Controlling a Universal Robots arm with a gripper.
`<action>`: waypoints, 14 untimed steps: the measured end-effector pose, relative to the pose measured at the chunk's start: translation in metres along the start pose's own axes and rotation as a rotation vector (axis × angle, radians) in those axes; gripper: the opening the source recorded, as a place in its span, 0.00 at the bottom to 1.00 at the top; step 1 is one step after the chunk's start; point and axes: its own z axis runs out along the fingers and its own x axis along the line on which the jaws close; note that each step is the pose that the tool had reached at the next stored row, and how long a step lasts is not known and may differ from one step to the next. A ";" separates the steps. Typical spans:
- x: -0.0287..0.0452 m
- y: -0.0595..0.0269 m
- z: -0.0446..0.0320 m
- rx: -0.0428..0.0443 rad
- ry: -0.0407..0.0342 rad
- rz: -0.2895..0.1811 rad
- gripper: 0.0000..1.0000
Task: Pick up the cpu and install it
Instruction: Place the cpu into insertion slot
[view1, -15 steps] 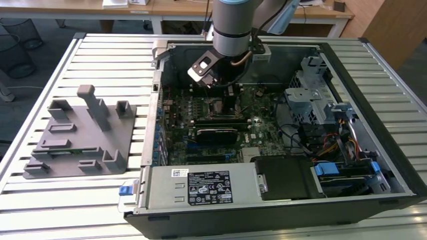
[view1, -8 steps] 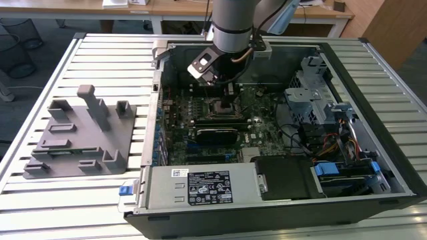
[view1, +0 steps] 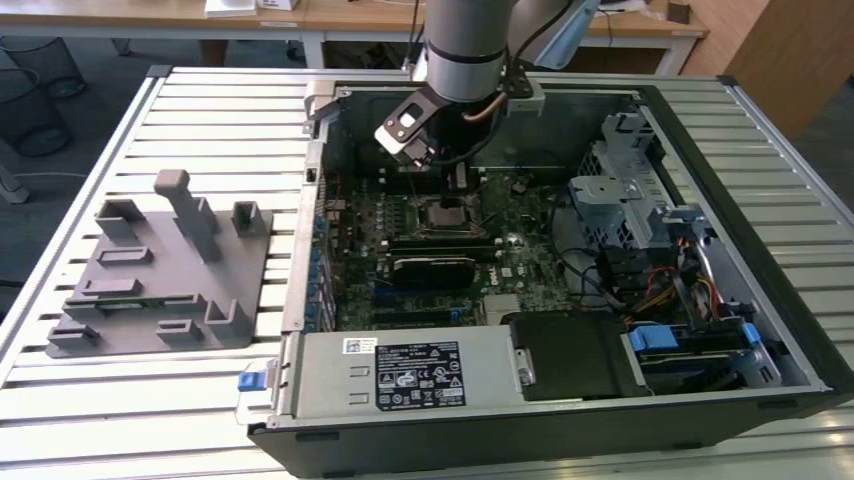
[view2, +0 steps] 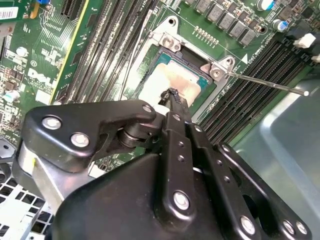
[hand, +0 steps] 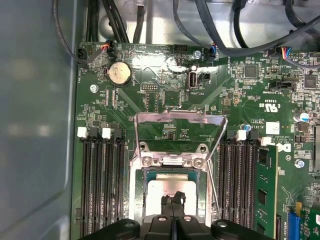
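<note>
Now | tool (hand: 173, 199): fingers closed together, tips touching cpu (hand: 159, 192) top | cpu lying in open socket (hand: 172, 161)

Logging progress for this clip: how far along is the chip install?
Done: the chip lies in the socket. In hand: the shut gripper sits at the chip's top; contact is unclear. Left: the metal frame stands raised and its lever is unlatched.
</note>
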 end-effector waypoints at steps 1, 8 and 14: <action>0.0000 0.0000 -0.0004 0.0000 -0.0001 0.000 0.11; -0.0001 0.0000 -0.0024 0.0000 0.0000 0.000 0.11; -0.0001 0.0000 -0.0037 0.0001 -0.0002 0.000 0.11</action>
